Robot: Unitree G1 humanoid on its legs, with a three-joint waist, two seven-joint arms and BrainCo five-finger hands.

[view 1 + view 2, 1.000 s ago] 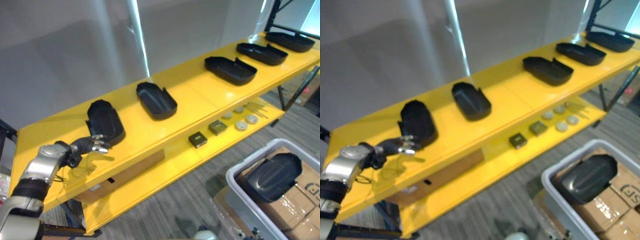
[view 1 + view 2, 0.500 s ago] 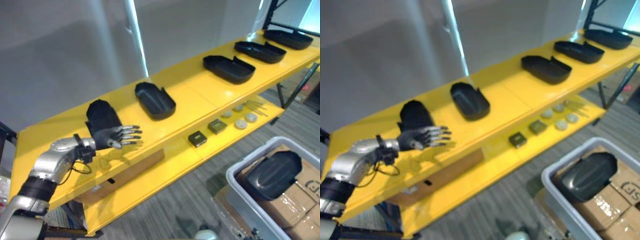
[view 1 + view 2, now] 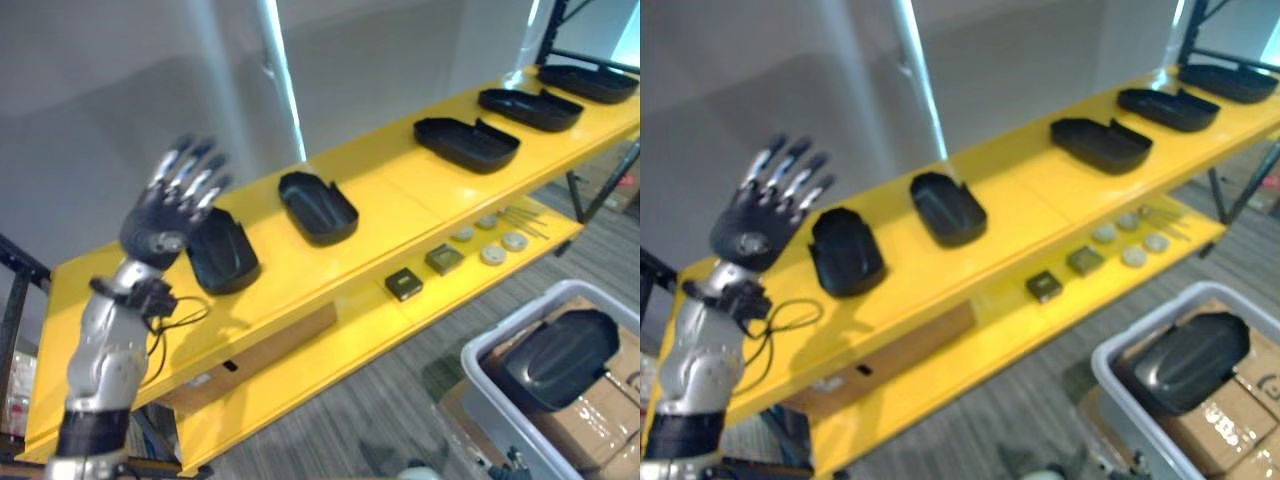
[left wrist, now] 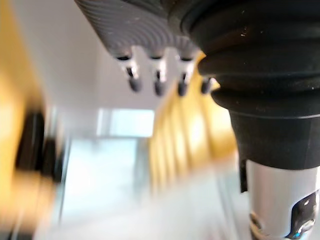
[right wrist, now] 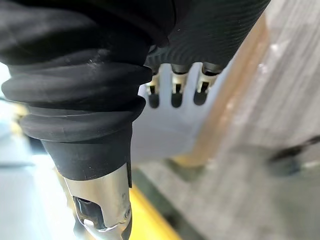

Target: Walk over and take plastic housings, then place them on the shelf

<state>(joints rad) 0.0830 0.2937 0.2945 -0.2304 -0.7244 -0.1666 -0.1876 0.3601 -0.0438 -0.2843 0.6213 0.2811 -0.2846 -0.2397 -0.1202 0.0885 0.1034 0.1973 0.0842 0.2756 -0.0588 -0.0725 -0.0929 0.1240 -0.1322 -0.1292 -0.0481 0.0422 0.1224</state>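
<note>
In your left eye view, the left hand (image 3: 160, 225) hung at the frame's left, fingers spread, empty. Five plastic housings (image 3: 318, 207) lined the yellow shelf (image 3: 400, 185) (a sixth housing (image 3: 558, 345) lay in the grey bin (image 3: 478, 372), lower right). Your right wrist view showed the right hand (image 5: 173, 82), fingers straight, empty.

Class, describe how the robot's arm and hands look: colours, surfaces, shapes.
The left arm is silver-grey and rounded. The left hand is dark-covered, with slim silver fingers tipped dark. The right hand looks the same, under a dark ribbed cover.
</note>
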